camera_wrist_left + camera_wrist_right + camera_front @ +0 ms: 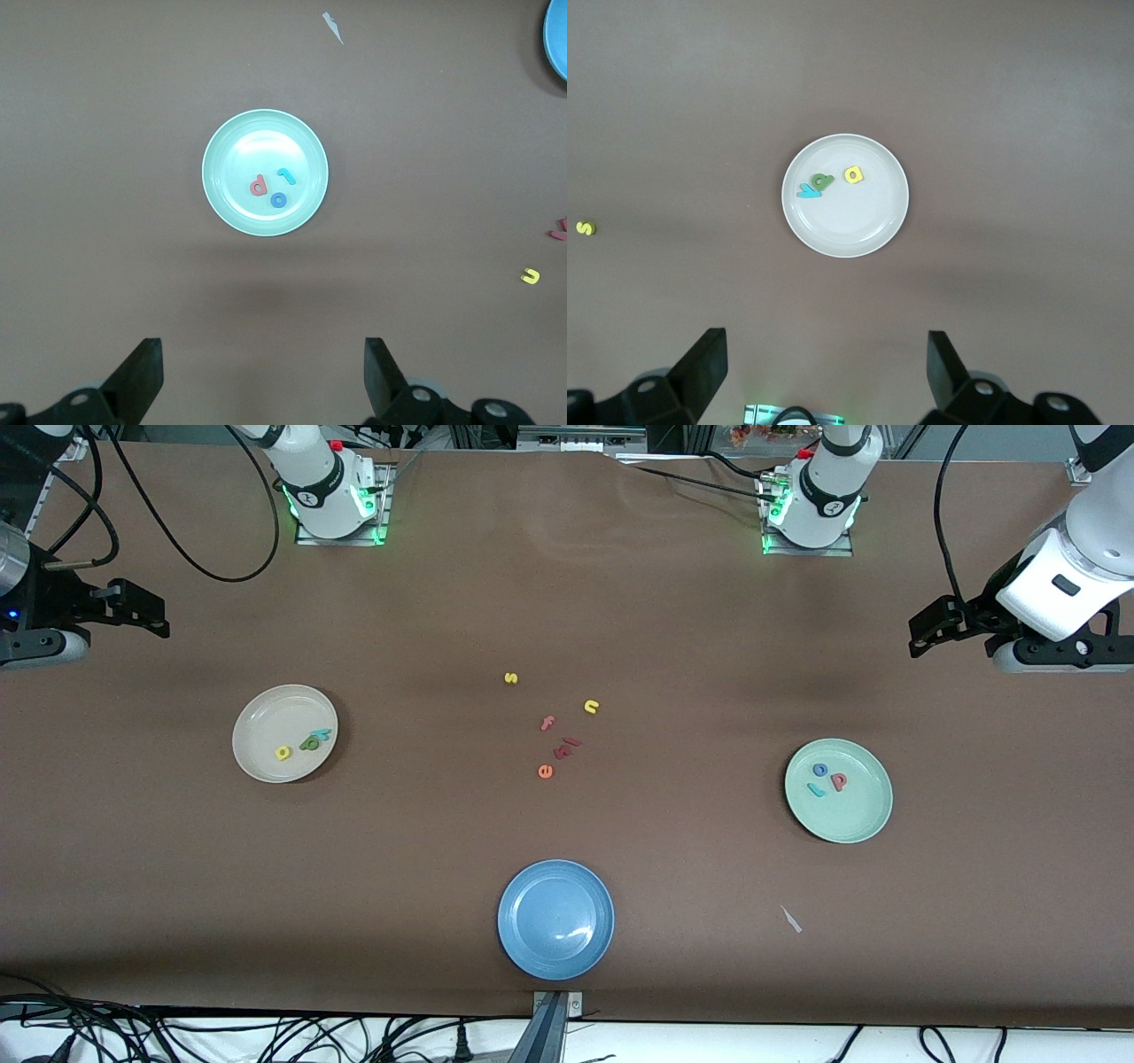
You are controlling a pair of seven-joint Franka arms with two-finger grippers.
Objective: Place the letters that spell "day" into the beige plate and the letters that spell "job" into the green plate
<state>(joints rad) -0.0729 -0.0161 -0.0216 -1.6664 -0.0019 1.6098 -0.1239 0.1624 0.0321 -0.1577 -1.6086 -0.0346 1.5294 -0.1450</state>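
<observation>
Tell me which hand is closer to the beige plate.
Right. The right hand, open and empty, hangs over bare table at the beige plate's end; the left hand, also open, is at the green plate's end.

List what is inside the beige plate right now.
The beige plate holds three foam letters: a yellow "a", a green "d" and a teal "y". The "d" and "y" touch or overlap, so whatever lies beneath them is hidden.

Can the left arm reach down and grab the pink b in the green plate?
Probably yes. The left gripper hangs with fingers open, holding nothing, and the pink b lies in the green plate with nothing covering it. The blue o sits close beside it.
</observation>
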